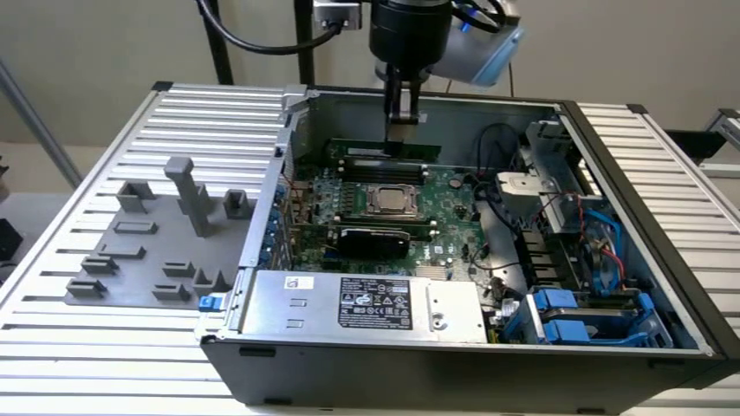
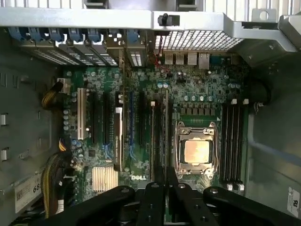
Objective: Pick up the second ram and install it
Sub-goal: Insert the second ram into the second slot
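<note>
1. At the gripper (image 1: 398, 130): hanging straight down from the arm, clamped narrowly on the top edge of the second ram (image 1: 376, 149), near its middle.
2. From the wrist view, at the gripper (image 2: 165, 181): black fingers (image 2: 151, 197) drawn almost together above the green motherboard (image 2: 141, 75).
3. For the second ram: green, long edge level, at 12 o'clock from the silver processor socket (image 1: 393, 201) on the exterior view's clock face, close to the far wall of the computer case (image 1: 463, 377). Cannot tell whether seated in a slot.
4. At 6 o'clock from the socket, just beside it: a wide black card (image 1: 370, 240).
5. Farther out at 6 o'clock: a silver power supply (image 1: 359, 303) with a dark label.
6. Around 4 o'clock: blue drive brackets (image 1: 578, 322).
7. At 9 o'clock, outside the case: a grey tray (image 1: 116, 260) with upright blocks, lying on the slatted table (image 1: 104, 368).
</note>
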`<state>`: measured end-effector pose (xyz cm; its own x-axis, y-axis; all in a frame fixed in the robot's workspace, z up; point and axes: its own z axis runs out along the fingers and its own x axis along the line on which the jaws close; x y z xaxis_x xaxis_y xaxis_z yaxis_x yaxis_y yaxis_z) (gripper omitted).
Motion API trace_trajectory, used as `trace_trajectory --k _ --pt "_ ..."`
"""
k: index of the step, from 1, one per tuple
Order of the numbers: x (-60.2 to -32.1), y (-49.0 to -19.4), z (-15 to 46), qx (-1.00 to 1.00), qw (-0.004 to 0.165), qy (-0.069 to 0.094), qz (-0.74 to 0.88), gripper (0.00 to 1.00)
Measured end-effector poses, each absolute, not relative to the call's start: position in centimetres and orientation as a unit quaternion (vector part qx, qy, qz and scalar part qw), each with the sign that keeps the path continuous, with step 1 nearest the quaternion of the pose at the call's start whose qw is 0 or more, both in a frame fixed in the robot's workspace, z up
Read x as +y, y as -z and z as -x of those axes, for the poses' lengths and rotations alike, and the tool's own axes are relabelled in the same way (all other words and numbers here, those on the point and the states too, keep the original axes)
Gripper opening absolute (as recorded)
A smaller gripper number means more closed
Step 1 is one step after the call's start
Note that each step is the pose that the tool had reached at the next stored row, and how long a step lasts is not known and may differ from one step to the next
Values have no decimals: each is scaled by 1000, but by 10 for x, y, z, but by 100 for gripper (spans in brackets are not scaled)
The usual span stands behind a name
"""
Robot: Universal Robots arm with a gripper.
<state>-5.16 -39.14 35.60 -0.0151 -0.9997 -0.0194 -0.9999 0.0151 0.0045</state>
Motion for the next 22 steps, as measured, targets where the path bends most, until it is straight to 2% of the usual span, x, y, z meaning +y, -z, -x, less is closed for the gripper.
trace_trajectory --k 12,22 --pt "-370 -334 40 712 5 -8 702 0" --pt "-369 -326 36 712 5 -9 702 0"
